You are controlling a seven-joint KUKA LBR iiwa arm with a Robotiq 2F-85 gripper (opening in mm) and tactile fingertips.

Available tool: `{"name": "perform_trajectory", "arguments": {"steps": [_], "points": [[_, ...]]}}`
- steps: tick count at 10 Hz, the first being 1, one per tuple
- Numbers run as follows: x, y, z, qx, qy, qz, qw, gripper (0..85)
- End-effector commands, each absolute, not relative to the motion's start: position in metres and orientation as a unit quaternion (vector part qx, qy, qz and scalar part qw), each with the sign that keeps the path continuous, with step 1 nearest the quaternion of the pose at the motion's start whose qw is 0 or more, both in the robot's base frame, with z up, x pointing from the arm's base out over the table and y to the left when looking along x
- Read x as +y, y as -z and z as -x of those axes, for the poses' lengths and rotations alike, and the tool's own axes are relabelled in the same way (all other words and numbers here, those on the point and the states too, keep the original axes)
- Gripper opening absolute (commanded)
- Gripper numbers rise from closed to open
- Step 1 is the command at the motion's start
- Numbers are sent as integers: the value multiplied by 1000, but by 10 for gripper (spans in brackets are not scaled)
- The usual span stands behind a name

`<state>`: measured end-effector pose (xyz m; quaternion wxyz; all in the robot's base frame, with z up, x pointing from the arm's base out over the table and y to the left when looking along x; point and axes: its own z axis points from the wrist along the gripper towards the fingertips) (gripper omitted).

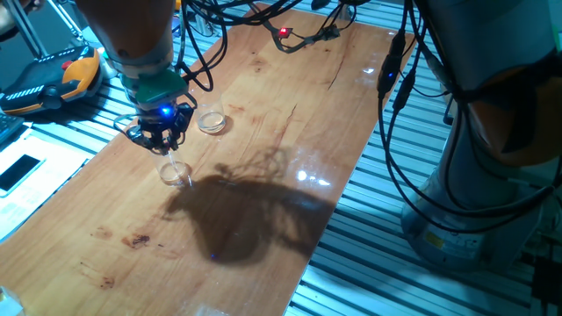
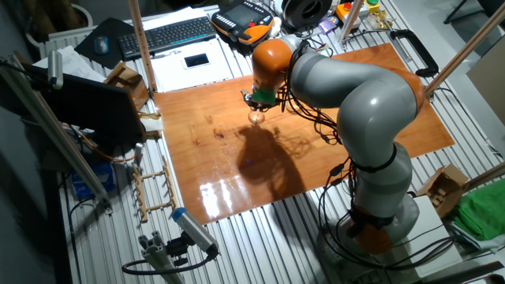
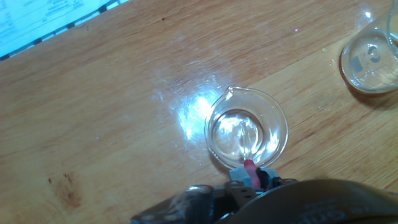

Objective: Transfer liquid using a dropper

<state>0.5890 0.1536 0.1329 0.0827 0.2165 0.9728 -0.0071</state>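
My gripper (image 1: 162, 133) hangs just above a small clear glass beaker (image 1: 174, 171) on the wooden table. In the hand view the gripper (image 3: 252, 178) is shut on the dropper (image 3: 250, 165). Its red-pink bulb end shows between the fingers, and its clear tube points down into the beaker (image 3: 273, 124) near the rim. The liquid in the beaker is too clear to make out among the reflections. A second clear glass (image 1: 211, 120) stands apart behind the gripper, and it shows at the hand view's top right (image 3: 372, 59). The other fixed view shows the gripper (image 2: 259, 101) over the beaker (image 2: 256, 117).
The wooden table (image 1: 263, 219) sits on a slotted aluminium frame. Black cables (image 1: 299, 35) lie along its far end. A teach pendant (image 1: 53, 79) and a phone (image 1: 19, 171) lie off the left edge. The arm's base (image 2: 379, 213) stands at the table's side.
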Motion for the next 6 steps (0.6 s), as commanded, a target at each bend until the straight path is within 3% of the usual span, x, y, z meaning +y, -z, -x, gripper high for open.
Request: {"name": "perform_trajectory", "arguments": {"steps": [1, 6], "points": [[154, -133, -589, 973, 7, -215, 82, 83], [153, -132, -589, 974, 8, -210, 81, 33]]}}
